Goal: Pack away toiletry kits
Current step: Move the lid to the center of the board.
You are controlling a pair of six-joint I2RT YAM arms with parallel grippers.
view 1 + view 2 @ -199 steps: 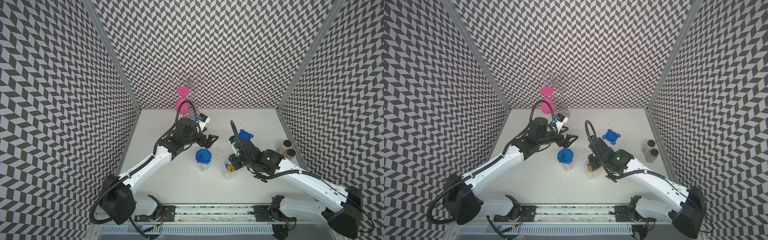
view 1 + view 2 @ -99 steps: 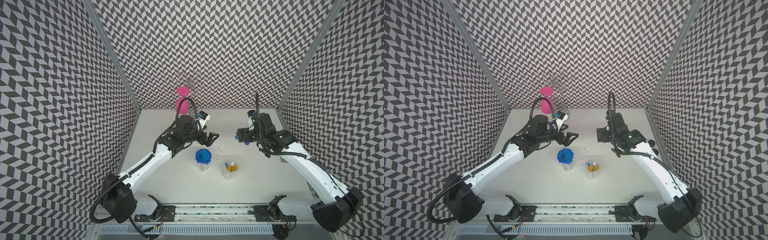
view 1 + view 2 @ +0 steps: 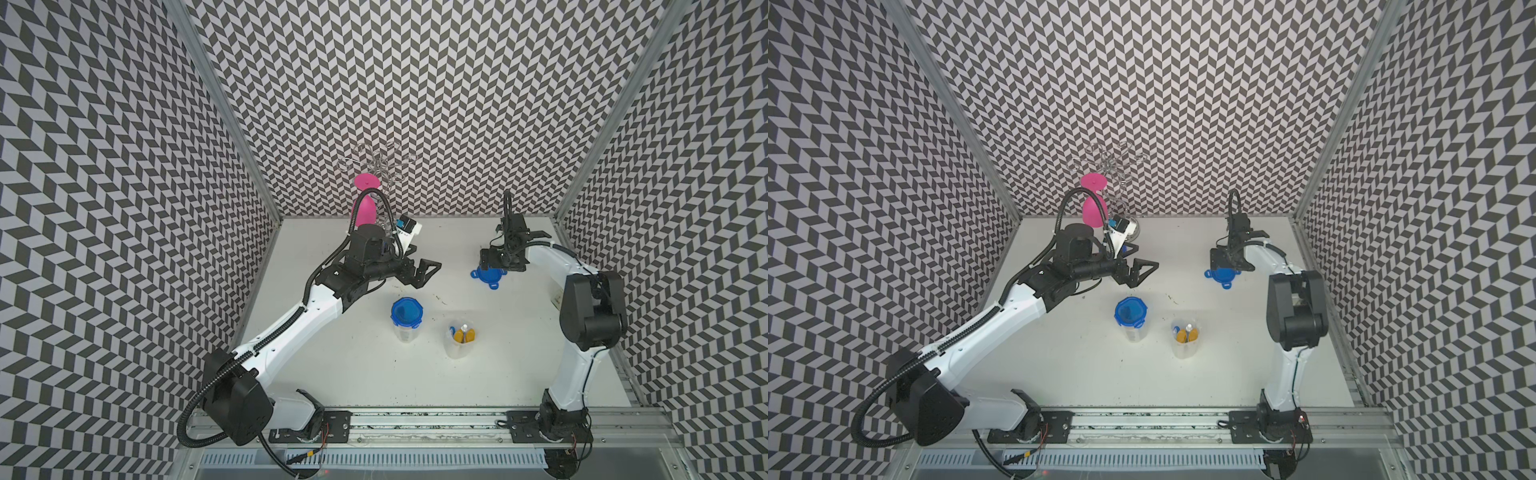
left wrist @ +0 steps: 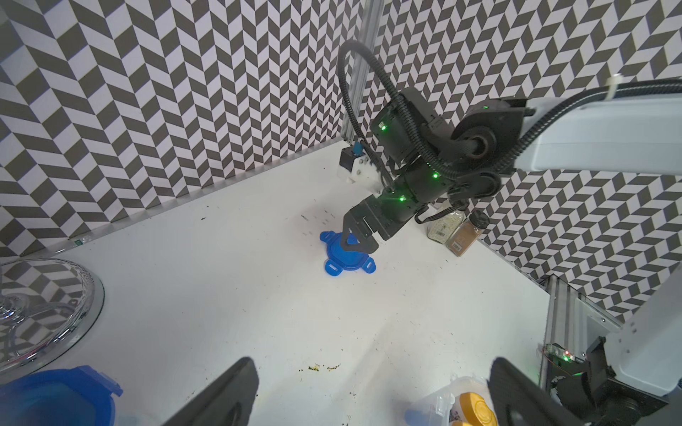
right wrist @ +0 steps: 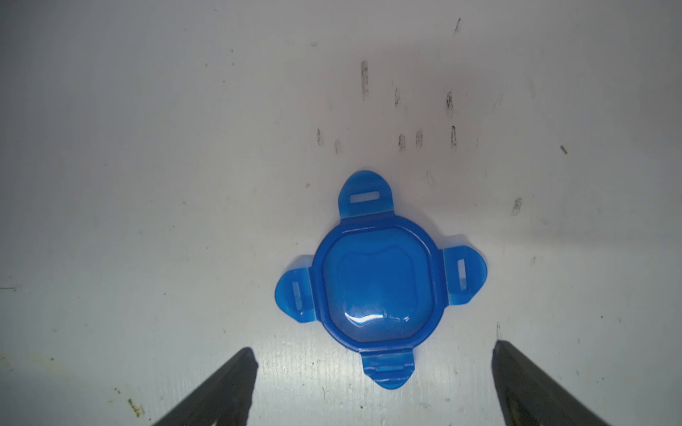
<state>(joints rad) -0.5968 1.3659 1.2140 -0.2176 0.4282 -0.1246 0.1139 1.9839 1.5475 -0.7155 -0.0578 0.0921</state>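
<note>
Two clear jars stand mid-table in both top views. One jar (image 3: 407, 312) (image 3: 1131, 311) wears its blue lid. The other, an open jar (image 3: 461, 338) (image 3: 1185, 336), holds white bottles with yellow-orange caps (image 4: 476, 405). A loose blue clip-tab lid (image 3: 488, 276) (image 3: 1223, 276) (image 5: 376, 284) lies flat on the table further back. My right gripper (image 3: 498, 268) (image 5: 372, 354) hangs open just above it, touching nothing. My left gripper (image 3: 424, 259) (image 4: 372, 363) is open and empty, behind the lidded jar. No toothbrush or toothpaste tube can be made out.
A pink goblet (image 3: 365, 208) and a silver wire rack (image 3: 376, 162) stand at the back wall behind my left arm. The rack's glass base (image 4: 48, 313) is near my left wrist. Two spice jars (image 4: 457, 228) sit by the right wall.
My right gripper opened at the open jar, rose, and swung back to hover over the loose blue lid. The left arm barely moved.
</note>
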